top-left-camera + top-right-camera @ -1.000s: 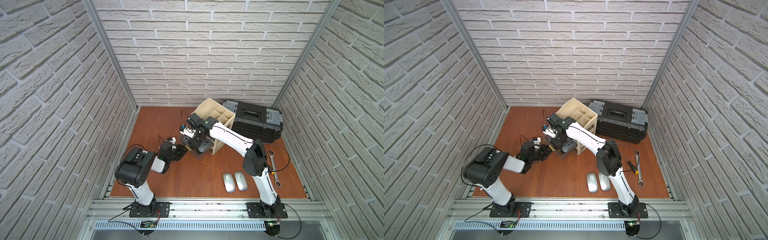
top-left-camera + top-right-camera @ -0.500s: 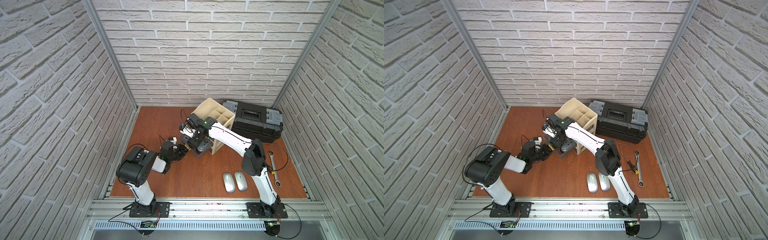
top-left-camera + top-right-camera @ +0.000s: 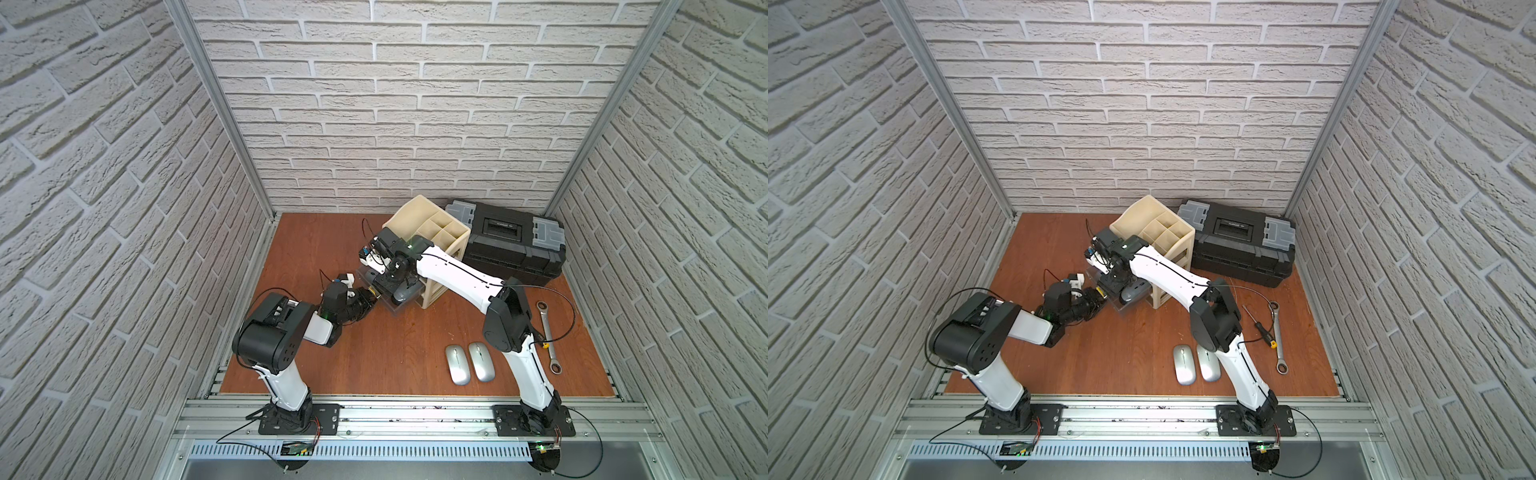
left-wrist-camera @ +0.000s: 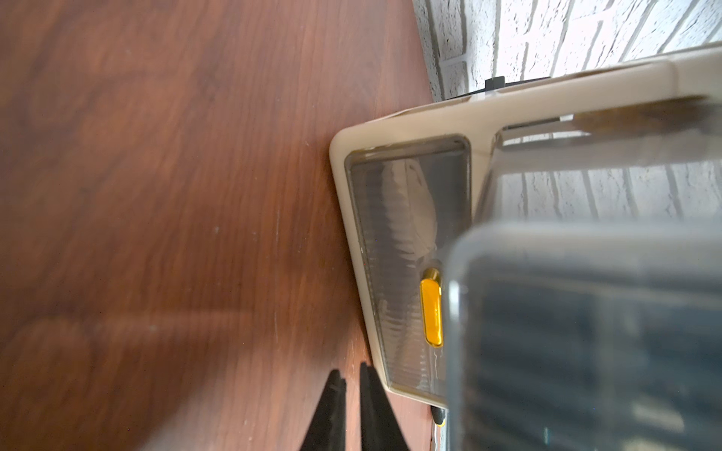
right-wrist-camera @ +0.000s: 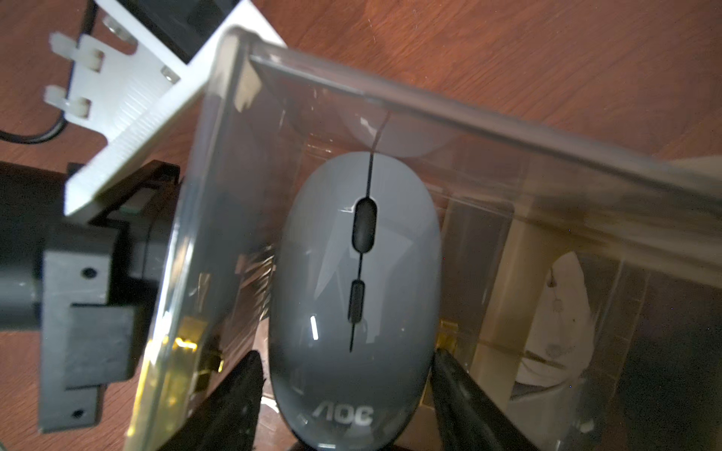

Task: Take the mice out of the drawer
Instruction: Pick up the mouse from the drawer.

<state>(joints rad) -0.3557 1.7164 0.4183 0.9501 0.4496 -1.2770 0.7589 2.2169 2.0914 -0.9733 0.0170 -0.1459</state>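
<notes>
Straddling grey mouse (image 5: 359,273) in pulled-out drawer (image 5: 429,101) with right gripper (image 5: 345,363) wide open, nothing clamped yet; bracing drawer front with near-shut, empty-looking left gripper (image 4: 351,373), probably to stop sliding

You've got a black toolbox (image 3: 511,245) right of centre, against the brick wall (image 3: 395,104). Lower right, a steel wrench (image 3: 547,332) lies on the wooden table (image 3: 374,353) — a screwdriver (image 3: 1262,330) just beside it.
</notes>
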